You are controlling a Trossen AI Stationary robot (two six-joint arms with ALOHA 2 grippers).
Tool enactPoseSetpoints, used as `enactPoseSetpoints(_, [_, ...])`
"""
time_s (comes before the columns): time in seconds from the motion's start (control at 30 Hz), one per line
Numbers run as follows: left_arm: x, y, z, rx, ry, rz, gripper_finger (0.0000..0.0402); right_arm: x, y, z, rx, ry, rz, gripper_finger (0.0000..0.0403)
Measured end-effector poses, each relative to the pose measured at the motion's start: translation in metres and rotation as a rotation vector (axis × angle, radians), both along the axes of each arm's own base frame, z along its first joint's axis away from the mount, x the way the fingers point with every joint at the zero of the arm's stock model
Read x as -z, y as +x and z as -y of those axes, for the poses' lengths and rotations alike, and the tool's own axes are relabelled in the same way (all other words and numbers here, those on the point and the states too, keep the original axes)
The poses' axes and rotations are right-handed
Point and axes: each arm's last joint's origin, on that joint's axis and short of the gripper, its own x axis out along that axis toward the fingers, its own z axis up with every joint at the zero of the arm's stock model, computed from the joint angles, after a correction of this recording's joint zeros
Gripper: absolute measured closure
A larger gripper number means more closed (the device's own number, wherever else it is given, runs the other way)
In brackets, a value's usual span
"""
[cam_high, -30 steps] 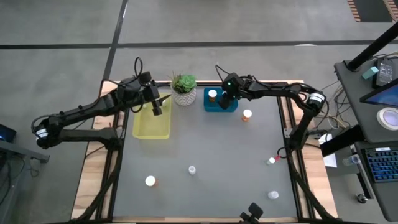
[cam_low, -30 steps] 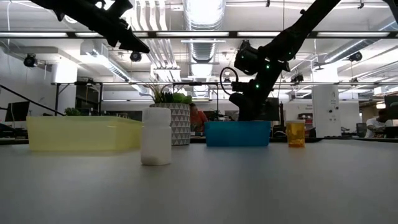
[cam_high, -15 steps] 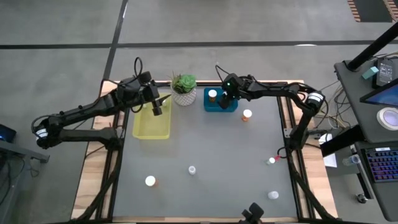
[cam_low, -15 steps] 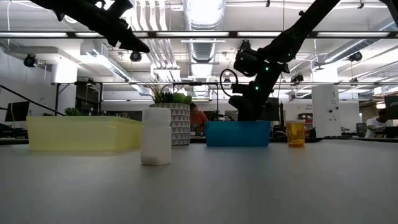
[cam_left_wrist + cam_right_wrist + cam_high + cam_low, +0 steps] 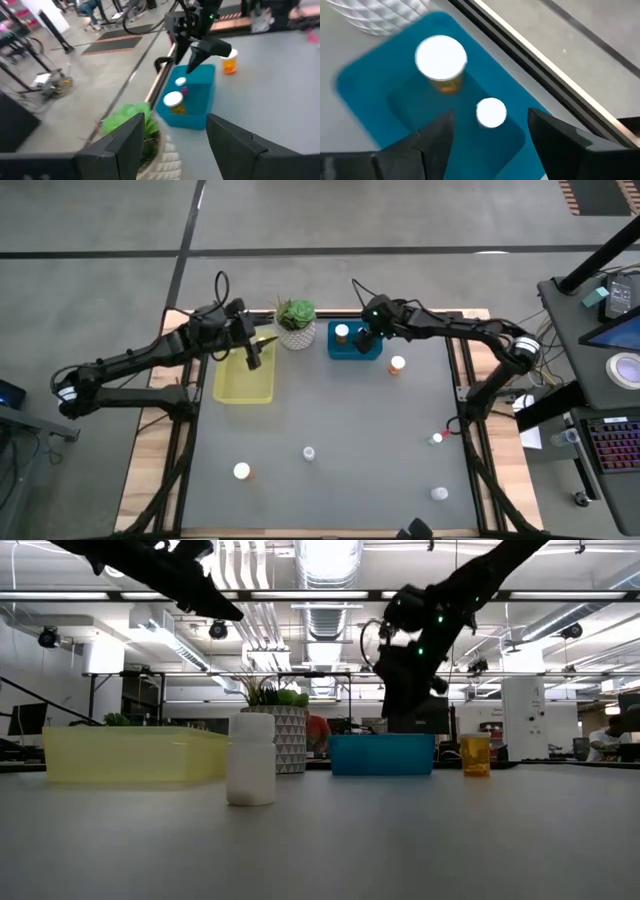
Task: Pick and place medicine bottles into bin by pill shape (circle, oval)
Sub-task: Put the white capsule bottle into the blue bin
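Risen since a second ago: right tool [image 5: 364, 340], then low inside the blue bin [image 5: 355, 340], now above it with fingers spread and nothing between them. A small white-capped bottle [image 5: 491, 112] stands in the bin directly under the fingers; it did not show in the earlier high views, where the tool covered that spot.

Blue bin, contents: two bottles, both upright, caps up, long axes vertical. One amber, wide white cap [image 5: 441, 57]; one smaller, white cap, body hidden under its cap in the right wrist view. In the low view the bin wall hides both.

Left tool [image 5: 252, 352]: fingers spread, empty, held over the back end of the yellow bin [image 5: 244, 380], beside the potted plant [image 5: 296, 323]. Nothing shows in the yellow bin.

Loose bottles on the tabletop [image 5: 330, 420]:
- amber, upright [image 5: 398, 364], just right of the blue bin;
- white, upright [image 5: 309, 452], mid-front; its cap and body are plain in the low view;
- amber with white cap [image 5: 241, 471], front left; lying or upright cannot be told;
- small one with red [image 5: 437, 438] at the right edge, too small to read;
- white [image 5: 438, 494], front right corner, too small to read.

Pill shapes inside the bottles cannot be made out in any view.
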Motion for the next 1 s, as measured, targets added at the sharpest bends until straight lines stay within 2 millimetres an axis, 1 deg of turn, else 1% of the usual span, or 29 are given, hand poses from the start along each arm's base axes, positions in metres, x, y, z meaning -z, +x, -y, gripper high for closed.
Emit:
enactPoseSetpoints(0.1, [0.002, 0.002, 0.002, 0.030, -0.062, 0.022, 0.0206, -0.015, 0.002, -0.014, -0.041, -0.027, 0.042, 0.0168])
enactPoseSetpoints(0.2, [0.009, 0.005, 0.005, 0.054, -0.114, 0.019, 0.0206, -0.027, 0.006, -0.029, -0.099, -0.061, 0.079, 0.0175])
enactPoseSetpoints(0.4, [0.022, 0.013, 0.014, 0.071, -0.239, 0.015, 0.0206, -0.040, 0.016, -0.056, -0.212, -0.126, 0.149, 0.0179])
enactPoseSetpoints(0.63, [0.025, 0.022, 0.034, 0.152, -0.311, 0.017, 0.0206, -0.039, 0.018, -0.082, -0.297, -0.191, 0.268, 0.0179])
enactPoseSetpoints(0.87, [0.026, 0.029, 0.051, 0.199, -0.405, 0.035, 0.0206, -0.035, 0.010, -0.106, -0.358, -0.244, 0.398, 0.0179])
enactPoseSetpoints(1.0, [0.028, 0.034, 0.062, 0.232, -0.460, 0.030, 0.0206, -0.029, 0.003, -0.121, -0.379, -0.226, 0.459, 0.0179])
